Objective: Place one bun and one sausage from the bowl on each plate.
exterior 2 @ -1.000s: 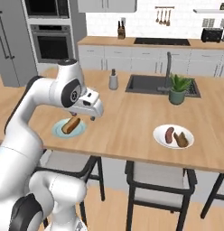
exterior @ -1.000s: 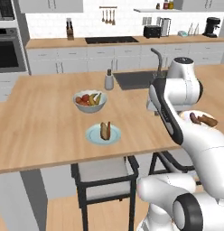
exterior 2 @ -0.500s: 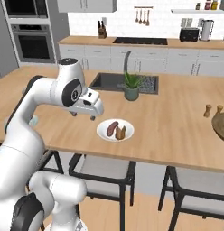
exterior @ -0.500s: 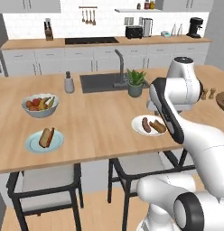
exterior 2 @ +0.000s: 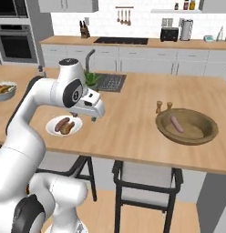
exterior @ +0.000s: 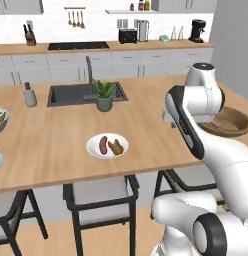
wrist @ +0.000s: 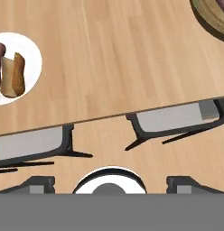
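- The base has driven on since the earlier frames: the whole scene has slid left, and the wooden bowl [exterior 2: 187, 125] now sits in view near the counter's [exterior 2: 128, 123] right end.
- The white plate [exterior: 107, 146] holds a reddish-brown sausage [exterior: 103, 145] touching a bun [exterior: 116, 147].
- A pale pink sausage [exterior 2: 177, 124] lies in the bowl.
- Bare counter lies between plate and bowl.
- The gripper [exterior 2: 97, 110] hangs wide open, holding nothing, above the counter's front edge.

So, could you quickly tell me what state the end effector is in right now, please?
End effector: open and holding nothing, hovering over the counter beside the white plate.
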